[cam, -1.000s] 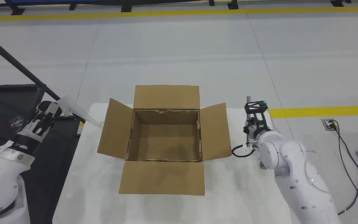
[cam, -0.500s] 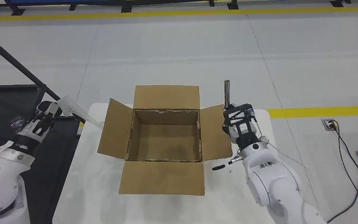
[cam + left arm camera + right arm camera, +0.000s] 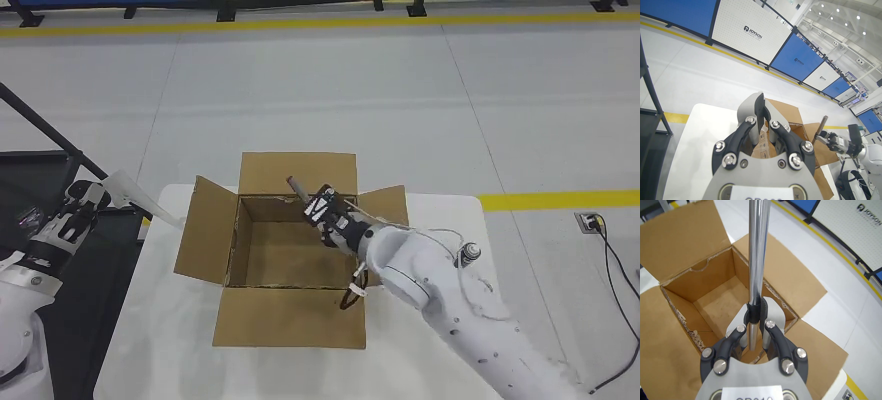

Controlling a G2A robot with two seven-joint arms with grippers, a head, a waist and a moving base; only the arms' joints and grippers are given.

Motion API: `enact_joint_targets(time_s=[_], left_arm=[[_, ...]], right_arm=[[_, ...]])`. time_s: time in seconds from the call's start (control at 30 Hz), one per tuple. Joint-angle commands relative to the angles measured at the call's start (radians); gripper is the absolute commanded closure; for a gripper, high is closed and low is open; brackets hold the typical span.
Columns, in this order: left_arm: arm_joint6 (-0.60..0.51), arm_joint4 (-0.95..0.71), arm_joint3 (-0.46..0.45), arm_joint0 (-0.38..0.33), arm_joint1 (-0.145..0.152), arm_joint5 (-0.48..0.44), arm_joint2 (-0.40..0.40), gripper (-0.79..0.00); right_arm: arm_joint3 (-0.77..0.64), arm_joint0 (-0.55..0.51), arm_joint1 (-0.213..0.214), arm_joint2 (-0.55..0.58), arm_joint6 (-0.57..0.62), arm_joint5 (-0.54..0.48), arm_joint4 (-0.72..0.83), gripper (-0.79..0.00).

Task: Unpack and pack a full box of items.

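Observation:
An open cardboard box (image 3: 290,318) stands in the middle of the white table (image 3: 150,330), all flaps spread and its inside bare (image 3: 715,298). My right gripper (image 3: 318,210) hangs over the box's far right part, shut on a shiny metal rod (image 3: 297,187). The rod (image 3: 758,247) runs out past the fingertips of the right gripper (image 3: 755,308), pointing toward the far flap. My left gripper (image 3: 762,100) is shut on a thin white sheet, off the table's far left corner (image 3: 130,188). From there the box (image 3: 789,113) and the rod (image 3: 822,126) show beyond it.
A black rack (image 3: 40,130) stands off the table's left side, close to my left arm. Bare table lies to the left of the box and in front of it. A yellow floor line (image 3: 560,200) runs beyond the right edge.
My right arm swung from the table's right side leftward over the box, carrying the rod, which tipped from upright to slanted. The left arm stayed still.

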Motion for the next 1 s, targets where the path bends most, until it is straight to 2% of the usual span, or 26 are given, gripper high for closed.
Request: enact_joint_targets(time_s=[0.0,0.07,0.17,0.37,0.57,0.73,0.8,0.87,0.97], left_arm=[[0.0,0.0,0.0,0.0,0.0,0.0,0.0,0.0],[0.0,0.0,0.0,0.0,0.0,0.0,0.0,0.0],[0.0,0.0,0.0,0.0,0.0,0.0,0.0,0.0],[0.0,0.0,0.0,0.0,0.0,0.0,0.0,0.0],[0.0,0.0,0.0,0.0,0.0,0.0,0.0,0.0],[0.0,0.0,0.0,0.0,0.0,0.0,0.0,0.0],[0.0,0.0,0.0,0.0,0.0,0.0,0.0,0.0],[0.0,0.0,0.0,0.0,0.0,0.0,0.0,0.0],[0.0,0.0,0.0,0.0,0.0,0.0,0.0,0.0]], right_arm=[[0.116,0.074,-0.035,-0.076,0.018,-0.035,0.037,0.0],[0.215,0.132,-0.074,-0.145,0.029,-0.058,0.057,0.0],[0.36,0.194,-0.138,-0.236,0.025,-0.037,0.061,0.0],[0.622,0.272,-0.263,-0.356,0.012,-0.092,0.108,0.0],[0.838,0.303,-0.369,-0.405,-0.011,-0.123,0.149,0.0],[0.982,0.331,-0.433,-0.406,-0.039,-0.159,0.188,-0.003],[1.023,0.341,-0.453,-0.406,-0.046,-0.167,0.193,-0.249],[1.057,0.348,-0.47,-0.406,-0.053,-0.173,0.194,-0.348],[1.099,0.356,-0.491,-0.405,-0.065,-0.183,0.195,-0.388]])
